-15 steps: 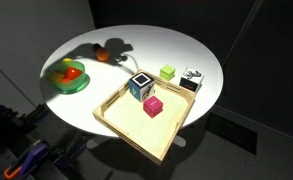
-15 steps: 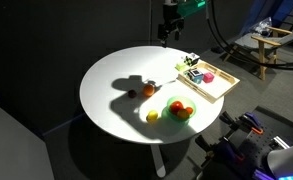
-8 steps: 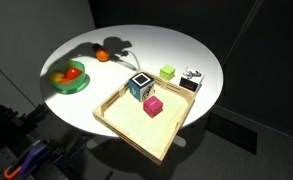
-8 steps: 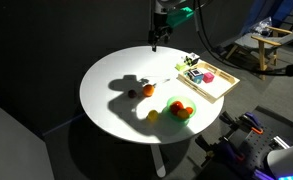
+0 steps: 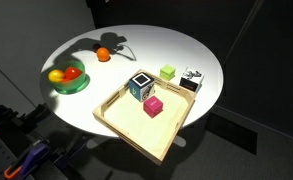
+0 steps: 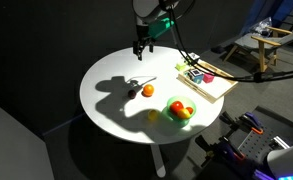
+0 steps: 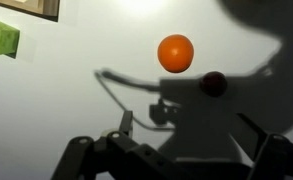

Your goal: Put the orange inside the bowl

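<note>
- The gripper (image 7: pixel 189 132) hangs well above the table (image 6: pixel 111 75), jaws spread wide and empty.
- The orange (image 7: pixel 176 53) lies on the table below and ahead of the jaws. A descent that lands off-centre would likely clip it and send it rolling.
- A small dark-red ball (image 7: pixel 213 83) sits near the orange, just to one side. Wide jaws could catch it too.
- The green bowl (image 6: pixel 172 104), off beyond the orange, already holds fruit. A high release might bounce the orange out.
</note>
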Controlling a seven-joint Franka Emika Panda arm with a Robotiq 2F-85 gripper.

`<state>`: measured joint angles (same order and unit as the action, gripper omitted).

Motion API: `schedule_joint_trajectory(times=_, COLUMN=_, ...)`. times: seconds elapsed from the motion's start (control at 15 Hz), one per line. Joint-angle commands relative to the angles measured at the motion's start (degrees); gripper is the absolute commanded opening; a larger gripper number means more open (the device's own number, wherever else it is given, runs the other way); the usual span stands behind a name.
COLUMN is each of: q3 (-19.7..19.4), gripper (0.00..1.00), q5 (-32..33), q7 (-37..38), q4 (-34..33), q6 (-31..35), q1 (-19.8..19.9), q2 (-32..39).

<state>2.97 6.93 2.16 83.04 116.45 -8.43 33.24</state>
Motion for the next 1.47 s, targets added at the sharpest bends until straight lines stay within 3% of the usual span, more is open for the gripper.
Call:
schedule_joint_trajectory(times=0.0, q3=1.0, gripper=1.00, q5=-2.0, q7=-2.0, q4=-9.2, q6=-5.5, q1=0.3, q2=6.5)
schedule_joint_trajectory(times=0.2, q3=0.9, gripper=1.00, q5=-2.4, q7=-1.4, q4=-12.5, q6=-6.5, q1=0.1, q2=10.3)
schedule_joint_trajectory(times=0.53, q3=-0.1, gripper=1.00, q5=-0.5, q7=-0.2, q4=-14.2, q6=-2.0, q1=-1.2, q2=14.9)
schedule_joint_trajectory(times=1.0, q3=-0.8, gripper=1.00, q5=-0.8, q7=1.3, q4=-11.2, q6=1.5, q1=-1.9, q2=16.0)
schedule_joint_trajectory(times=1.4, q3=-1.4, gripper=1.00, q5=-1.1, q7=5.6, q4=-7.8, q6=-0.1, q1=-2.4, q2=13.9)
